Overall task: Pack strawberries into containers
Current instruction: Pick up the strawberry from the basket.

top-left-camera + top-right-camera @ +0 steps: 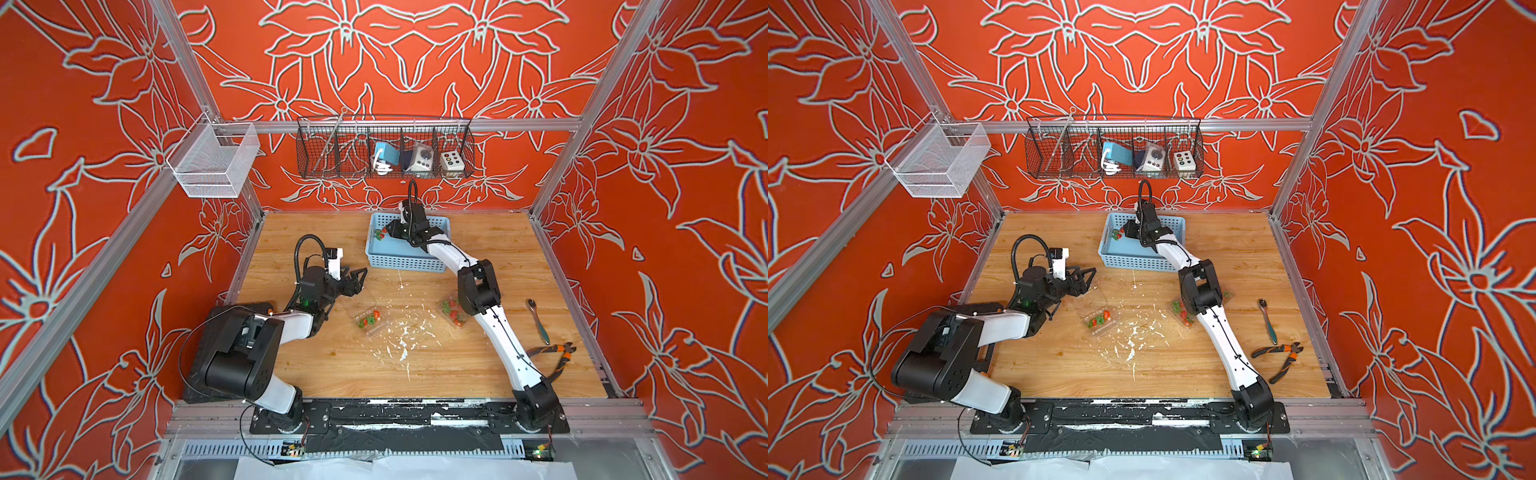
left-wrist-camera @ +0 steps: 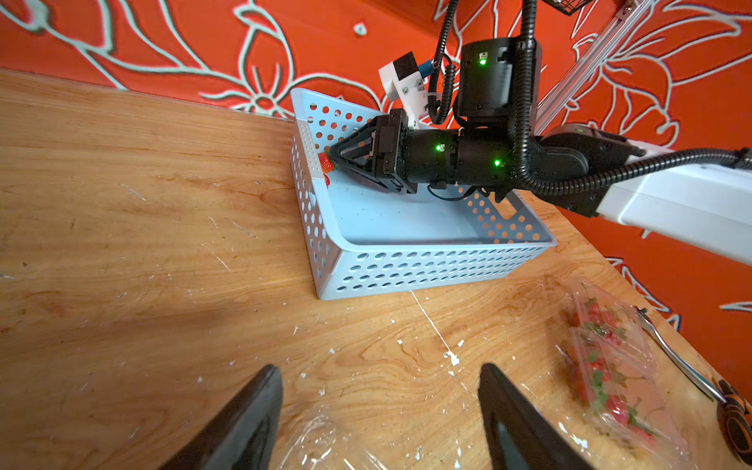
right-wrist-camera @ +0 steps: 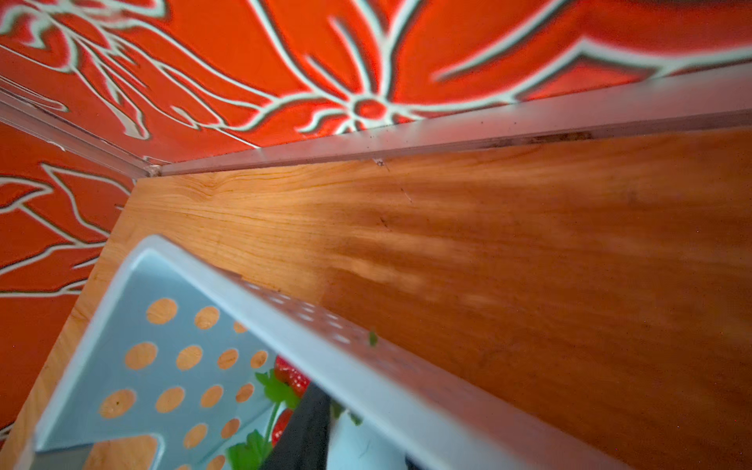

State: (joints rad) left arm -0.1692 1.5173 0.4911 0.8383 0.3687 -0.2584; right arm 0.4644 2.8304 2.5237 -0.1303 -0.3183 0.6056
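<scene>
Toward the left edge of the surface (image 1: 332,365): left tool (image 1: 362,282), released and empty, poised just above the open lid of the left container (image 1: 376,330). Aimed at the middle of the surface, touching nothing. Inside that container only a few strawberries (image 1: 368,320), green caps up, with plenty of room to spare.

At the rear edge, near the middle: blue perforated basket (image 1: 405,264), with the right tool (image 1: 385,231) set deep in its left end. Jaws narrow, tips right at a berry (image 2: 325,163) pressed close to the left wall. Cannot tell whether clamped on it or merely touching. From the right wrist, two or so berries (image 3: 289,373) just beside the dark finger, stems and leaves trailing toward the basket floor. Long axis too blurred to call. Rest of the basket floor bare.

Coming move likely turns on this: berry at the very tip of the right tool, between tip and wall, so up over the rim first, then forward. Right arm by far the nearer; left tool well apart from the basket.

Toward the right: right container (image 1: 460,323), partly hidden under the right arm's elbow, holding clearly more fruit than the left one. No third container in sight
</scene>
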